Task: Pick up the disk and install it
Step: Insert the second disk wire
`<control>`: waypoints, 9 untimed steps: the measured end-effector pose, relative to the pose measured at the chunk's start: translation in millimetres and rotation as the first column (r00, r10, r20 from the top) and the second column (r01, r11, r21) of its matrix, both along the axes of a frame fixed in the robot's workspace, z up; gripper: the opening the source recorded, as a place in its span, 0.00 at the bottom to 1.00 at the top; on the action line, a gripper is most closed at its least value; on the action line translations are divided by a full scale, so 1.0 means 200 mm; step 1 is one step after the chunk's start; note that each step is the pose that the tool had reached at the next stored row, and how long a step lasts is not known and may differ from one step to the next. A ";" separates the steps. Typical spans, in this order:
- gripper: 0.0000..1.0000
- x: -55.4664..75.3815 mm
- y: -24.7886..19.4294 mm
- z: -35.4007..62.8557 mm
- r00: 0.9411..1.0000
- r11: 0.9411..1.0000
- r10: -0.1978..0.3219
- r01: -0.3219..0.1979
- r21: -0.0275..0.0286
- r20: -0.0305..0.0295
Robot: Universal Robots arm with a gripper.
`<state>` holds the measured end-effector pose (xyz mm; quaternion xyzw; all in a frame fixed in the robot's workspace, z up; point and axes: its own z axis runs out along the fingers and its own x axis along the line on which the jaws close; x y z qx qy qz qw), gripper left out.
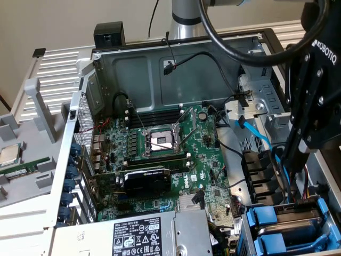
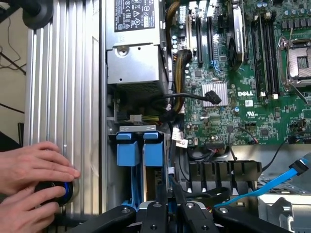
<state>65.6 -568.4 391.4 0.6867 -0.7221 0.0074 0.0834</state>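
Note:
Two blue carrier frames (image 2: 127,148) (image 2: 153,148) stand side by side in the drive cage at the case's corner, next to the power supply. In the exterior view they sit at the lower right (image 1: 265,217). The disk's metal face and label are hidden, so I cannot tell which carrier holds it. My gripper (image 2: 170,216) hangs just above the cage, its black fingers (image 2: 155,213) close together and shut, with nothing visibly between them. From the exterior view the gripper (image 1: 292,169) points down over the cage at the right side of the case.
A person's hands (image 2: 34,170) rest on the ribbed table top beside the case, on a round black knob with a blue ring (image 2: 62,191). The grey power supply (image 1: 144,234), the green motherboard (image 1: 160,154), a blue SATA cable (image 2: 272,182) and black cables crowd the case.

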 end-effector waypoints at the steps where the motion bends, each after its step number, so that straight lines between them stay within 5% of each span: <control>1: 0.16 0.00 -0.005 0.002 1.000 1.000 0.000 0.000 0.001 0.001; 9: 0.16 0.00 -0.068 0.004 1.000 0.999 0.000 0.000 0.047 0.006</control>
